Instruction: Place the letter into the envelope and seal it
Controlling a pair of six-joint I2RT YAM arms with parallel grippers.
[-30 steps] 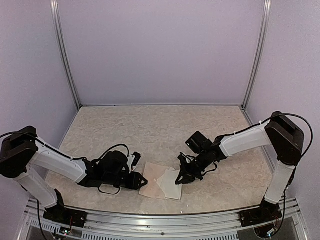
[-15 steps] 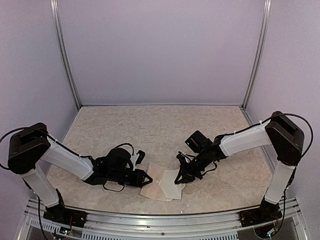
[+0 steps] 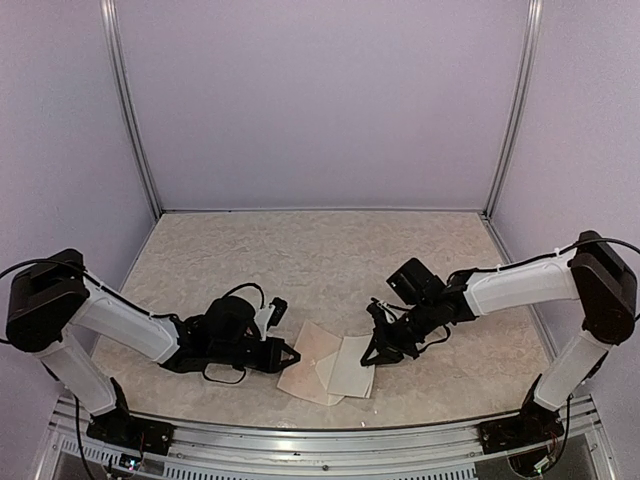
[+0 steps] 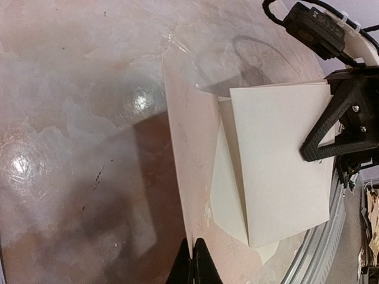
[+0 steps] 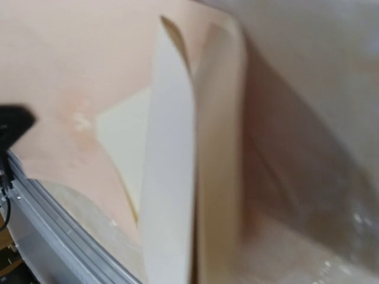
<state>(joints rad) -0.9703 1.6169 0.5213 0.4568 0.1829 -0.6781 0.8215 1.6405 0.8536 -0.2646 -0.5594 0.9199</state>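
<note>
The right gripper (image 3: 378,350), pinching the letter (image 3: 352,368), has drawn back from the closed left gripper (image 3: 293,355) pinning the envelope (image 3: 305,365), baring more sheet; insertion looks unfinished.

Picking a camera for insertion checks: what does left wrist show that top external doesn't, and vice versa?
Left wrist only: the letter's crease and layered edges, and the left hand's tips closed at the envelope's edge.
Top external only: the left arm and right arm whole, and the table's far half.
Both: the letter lying over the envelope, with the right hand on the letter's edge.
</note>
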